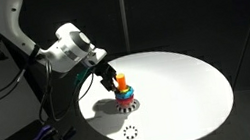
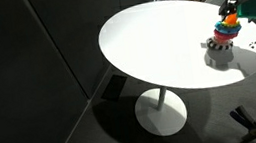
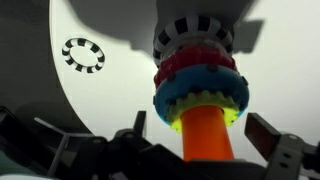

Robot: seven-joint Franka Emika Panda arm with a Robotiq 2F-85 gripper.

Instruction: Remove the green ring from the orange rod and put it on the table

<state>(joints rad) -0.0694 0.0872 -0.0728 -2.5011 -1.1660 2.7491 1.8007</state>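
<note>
We log striped ring (image 3: 82,54) near edge of table (image 3: 112,100), apart. Orange rod (image 1: 121,80) upright, green ring (image 3: 183,117) topmost. Gripper (image 3: 200,128) jaws wide, straddling rod, empty.

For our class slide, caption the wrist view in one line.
Open jaws straddle the orange rod, above the green ring.

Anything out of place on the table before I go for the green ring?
One thing: a black-and-white striped ring lies flat on the table by itself, apart from the ring stack. That looks fine: the orange rod is upright and the green ring sits level on it.
</note>
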